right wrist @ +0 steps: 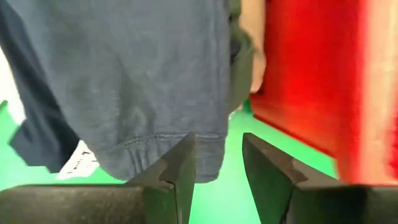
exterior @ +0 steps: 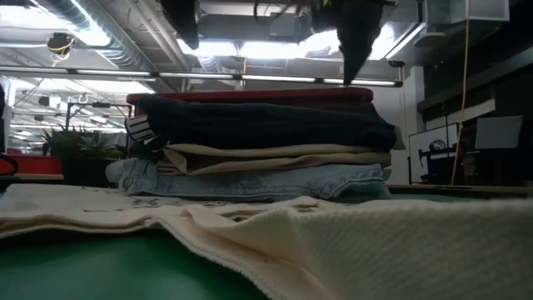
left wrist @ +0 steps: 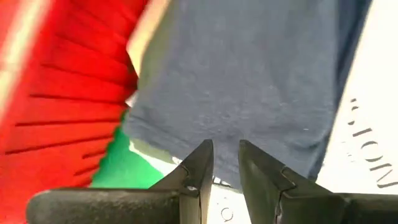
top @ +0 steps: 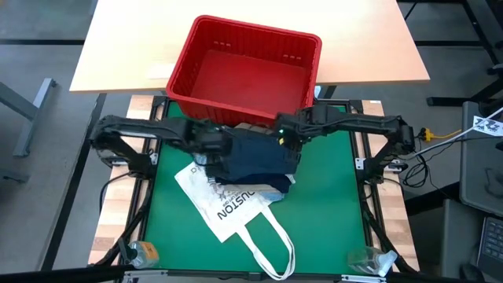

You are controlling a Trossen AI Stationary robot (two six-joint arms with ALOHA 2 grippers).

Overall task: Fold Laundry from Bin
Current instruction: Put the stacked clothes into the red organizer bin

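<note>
While both arms are hanging over the stack's left and right sides, the step in hand looks like finishing: the navy garment is lying flat on top, just under and ahead of both claws. The left claw is showing a narrow gap with an edge of the navy garment most likely between its fingers; the right claw is standing a bit wider, gripping nothing, its tips at the navy hem. The bin, just behind the claws, is looking bare inside.

Next move probably calls for letting go and lifting both claws clear without dragging the top layer, then checking the bin for leftovers.

Count: one bin; one tote under the stack on the green tabletop; four folded layers showing in the low view — navy, beige, denim, plus a dark striped edge I cannot identify. Two claws.
</note>
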